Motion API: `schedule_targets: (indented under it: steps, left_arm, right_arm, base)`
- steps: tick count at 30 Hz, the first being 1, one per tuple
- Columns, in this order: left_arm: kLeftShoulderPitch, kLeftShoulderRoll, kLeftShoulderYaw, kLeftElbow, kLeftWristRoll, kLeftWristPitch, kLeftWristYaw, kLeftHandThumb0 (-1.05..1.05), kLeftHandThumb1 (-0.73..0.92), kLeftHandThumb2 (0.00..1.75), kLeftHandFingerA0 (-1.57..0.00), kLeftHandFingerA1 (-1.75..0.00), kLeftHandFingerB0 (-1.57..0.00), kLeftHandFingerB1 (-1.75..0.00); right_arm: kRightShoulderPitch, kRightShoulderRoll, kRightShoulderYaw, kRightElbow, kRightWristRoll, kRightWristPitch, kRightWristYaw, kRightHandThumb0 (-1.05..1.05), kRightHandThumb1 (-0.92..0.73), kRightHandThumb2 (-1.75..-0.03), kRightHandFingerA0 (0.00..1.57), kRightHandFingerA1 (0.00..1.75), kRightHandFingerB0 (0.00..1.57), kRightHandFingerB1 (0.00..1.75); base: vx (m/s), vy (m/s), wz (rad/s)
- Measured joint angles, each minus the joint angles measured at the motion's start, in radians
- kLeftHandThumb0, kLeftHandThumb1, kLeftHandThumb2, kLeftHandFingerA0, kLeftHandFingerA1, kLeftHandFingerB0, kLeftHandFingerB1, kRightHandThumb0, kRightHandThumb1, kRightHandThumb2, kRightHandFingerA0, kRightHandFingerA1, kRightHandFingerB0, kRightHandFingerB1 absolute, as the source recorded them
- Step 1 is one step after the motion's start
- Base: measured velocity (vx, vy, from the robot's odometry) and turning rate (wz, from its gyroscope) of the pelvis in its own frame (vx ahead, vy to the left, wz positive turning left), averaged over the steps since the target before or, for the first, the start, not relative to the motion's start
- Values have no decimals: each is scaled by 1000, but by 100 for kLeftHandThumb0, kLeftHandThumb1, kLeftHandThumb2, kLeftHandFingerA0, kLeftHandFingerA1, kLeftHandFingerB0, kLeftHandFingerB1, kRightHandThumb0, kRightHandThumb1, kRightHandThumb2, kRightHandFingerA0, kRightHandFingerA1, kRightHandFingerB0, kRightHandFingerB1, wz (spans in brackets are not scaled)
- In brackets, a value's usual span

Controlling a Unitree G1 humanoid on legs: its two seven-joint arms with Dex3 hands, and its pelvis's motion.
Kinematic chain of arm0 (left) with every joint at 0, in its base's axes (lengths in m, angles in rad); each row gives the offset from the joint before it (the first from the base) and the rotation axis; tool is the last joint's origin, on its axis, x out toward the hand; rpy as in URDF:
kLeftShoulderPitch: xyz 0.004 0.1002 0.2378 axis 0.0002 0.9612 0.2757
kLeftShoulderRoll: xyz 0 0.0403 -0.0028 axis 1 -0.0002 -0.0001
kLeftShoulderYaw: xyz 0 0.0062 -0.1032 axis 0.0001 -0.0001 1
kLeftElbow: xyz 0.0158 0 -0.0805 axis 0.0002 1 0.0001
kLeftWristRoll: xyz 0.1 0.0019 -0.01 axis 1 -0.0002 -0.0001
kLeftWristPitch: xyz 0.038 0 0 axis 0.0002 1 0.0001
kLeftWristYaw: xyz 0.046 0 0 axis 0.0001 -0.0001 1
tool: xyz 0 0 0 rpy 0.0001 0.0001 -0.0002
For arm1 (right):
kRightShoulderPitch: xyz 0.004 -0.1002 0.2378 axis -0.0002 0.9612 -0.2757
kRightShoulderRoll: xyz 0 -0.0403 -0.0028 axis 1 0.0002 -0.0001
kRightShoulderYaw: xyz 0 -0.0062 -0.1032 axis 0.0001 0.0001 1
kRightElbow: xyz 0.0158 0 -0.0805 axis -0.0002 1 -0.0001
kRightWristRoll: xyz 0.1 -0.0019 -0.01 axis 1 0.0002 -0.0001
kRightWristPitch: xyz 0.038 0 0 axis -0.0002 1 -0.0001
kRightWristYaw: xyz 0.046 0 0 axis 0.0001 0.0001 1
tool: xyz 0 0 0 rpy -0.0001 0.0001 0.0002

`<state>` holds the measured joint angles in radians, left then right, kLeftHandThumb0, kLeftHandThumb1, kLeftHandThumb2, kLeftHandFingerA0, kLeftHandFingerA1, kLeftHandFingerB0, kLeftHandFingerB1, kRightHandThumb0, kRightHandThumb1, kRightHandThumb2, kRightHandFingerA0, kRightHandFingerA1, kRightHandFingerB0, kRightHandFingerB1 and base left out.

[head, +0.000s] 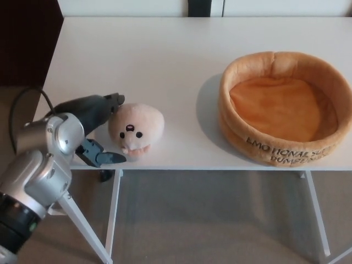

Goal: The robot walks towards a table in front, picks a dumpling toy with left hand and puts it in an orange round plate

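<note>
Sitting near front table edge [220, 163]: dumpling toy [137, 128]; left hand [98, 130] spread beside it.

White table [165, 60], white legs; grey-brown floor [220, 220]; dark panel [25, 41] far left.

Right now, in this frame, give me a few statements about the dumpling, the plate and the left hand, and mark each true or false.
1. The dumpling lies on the table, outside the plate. True.
2. The left hand has the dumpling lifted off the table. False: the dumpling rests on the table, with the hand open beside it.
3. The plate is empty. True.
4. The plate is on the robot's left of the dumpling. False: it is on the right.
5. The right hand is over the plate. False: it is not in view.
</note>
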<state>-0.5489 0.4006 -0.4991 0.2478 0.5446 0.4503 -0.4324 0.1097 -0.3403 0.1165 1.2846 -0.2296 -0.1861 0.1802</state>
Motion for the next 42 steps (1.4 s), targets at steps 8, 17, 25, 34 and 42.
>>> schedule_targets:
  steps: [8,17,25,34,42]
  left_arm:
    - [18,-32,-9,33,30,-12,74,-67,40,80,0,-6,0,-10]
    - [60,-82,18,60,52,-69,232,-66,40,78,0,-9,0,-9]
    - [75,-123,41,86,67,-111,340,-61,41,76,-8,-29,0,-10]
    - [74,-142,42,111,68,-142,383,-59,38,74,-12,-36,0,-15]
    - [75,-168,45,114,67,-185,411,-54,43,54,-23,-34,0,-24]
  right_arm:
    - [1,0,-1,1,0,1,8,-38,-73,-63,59,43,26,30]
    - [1,1,-7,5,0,1,10,-47,-60,-81,53,53,20,40]
    - [-2,1,-5,4,0,1,10,-49,-60,-81,52,53,20,40]
    - [-8,1,-7,4,0,1,10,-40,-74,-62,58,41,27,29]
    - [-17,1,-7,4,0,1,14,-31,-53,-98,47,62,10,46]
  base:
    - [0,0,0]
    - [0,0,0]
    - [0,0,0]
    - [0,0,0]
    - [0,0,0]
